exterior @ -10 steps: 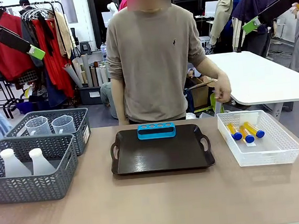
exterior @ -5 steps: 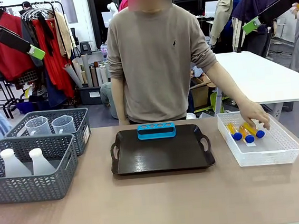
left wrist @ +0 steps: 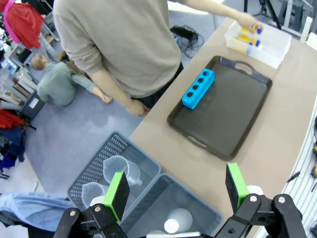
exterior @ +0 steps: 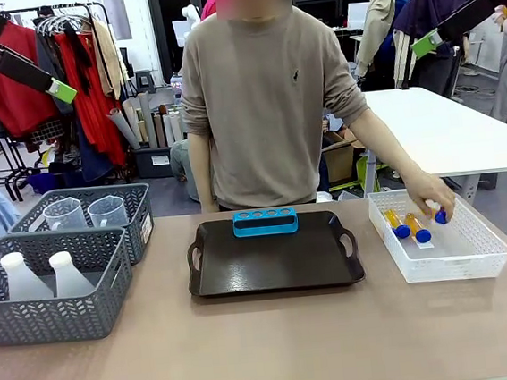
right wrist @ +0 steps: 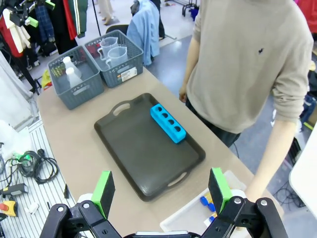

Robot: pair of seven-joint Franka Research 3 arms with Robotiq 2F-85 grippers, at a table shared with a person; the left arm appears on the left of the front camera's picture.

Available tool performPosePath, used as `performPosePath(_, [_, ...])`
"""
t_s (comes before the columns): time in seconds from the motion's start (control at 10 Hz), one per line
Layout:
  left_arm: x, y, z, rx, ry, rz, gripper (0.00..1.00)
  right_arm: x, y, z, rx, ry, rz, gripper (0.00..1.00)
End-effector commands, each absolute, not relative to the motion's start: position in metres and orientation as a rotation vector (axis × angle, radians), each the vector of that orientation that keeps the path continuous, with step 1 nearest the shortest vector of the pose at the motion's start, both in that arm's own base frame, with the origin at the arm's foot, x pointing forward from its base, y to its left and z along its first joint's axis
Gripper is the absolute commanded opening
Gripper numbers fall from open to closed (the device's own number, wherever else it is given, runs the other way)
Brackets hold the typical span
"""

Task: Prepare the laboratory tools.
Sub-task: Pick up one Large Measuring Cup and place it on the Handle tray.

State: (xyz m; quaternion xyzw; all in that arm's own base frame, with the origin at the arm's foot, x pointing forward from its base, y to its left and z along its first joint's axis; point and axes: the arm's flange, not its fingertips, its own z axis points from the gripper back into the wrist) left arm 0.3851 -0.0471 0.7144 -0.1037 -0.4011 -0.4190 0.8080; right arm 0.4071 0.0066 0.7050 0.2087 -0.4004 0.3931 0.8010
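Note:
Several amber tubes [exterior: 408, 225] with blue caps lie in a white mesh basket [exterior: 476, 263] at the table's right. A person's hand [exterior: 429, 193] reaches into it and rests on one tube. Two clear handled beakers [exterior: 64, 213] stand in the far grey basket [exterior: 141, 220]. Two frosted white flasks [exterior: 21, 277] stand in the near grey basket [exterior: 51, 322]. My left gripper [left wrist: 176, 183] hangs high over the table's left side, jaws wide open and empty. High on the right, my right gripper [right wrist: 161, 187] is likewise open with nothing in it.
A dark tray [exterior: 275, 273] lies in the middle of the table with a blue tube rack [exterior: 265, 221] at its far edge. The person stands right behind the tray. The front strip of the table is bare. Clothes racks and a white table stand behind.
The person's hand has come from beside the body down into the white basket and settled on a tube. Both arms have stayed still.

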Motion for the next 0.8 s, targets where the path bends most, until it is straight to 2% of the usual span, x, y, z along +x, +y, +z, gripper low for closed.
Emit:
performPosePath(0.0, [0.396,-0.048,0.729,-0.113,-0.726,-0.862,1.0,0.407,0.008,0.705,0.457,-0.865,0.847,1.0])
performPosePath(0.3, [0.415,-0.048,0.735,-0.071,-0.671,-0.826,1.0,0.407,0.008,0.705,0.457,-0.865,0.847,1.0])
performPosePath(0.5, [0.437,-0.046,0.717,0.002,-0.52,-0.741,1.0,0.407,0.008,0.705,0.457,-0.865,0.847,1.0])
performPosePath(0.7, [0.467,-0.053,0.687,0.044,-0.449,-0.696,1.0,0.407,0.008,0.705,0.457,-0.865,0.847,1.0])
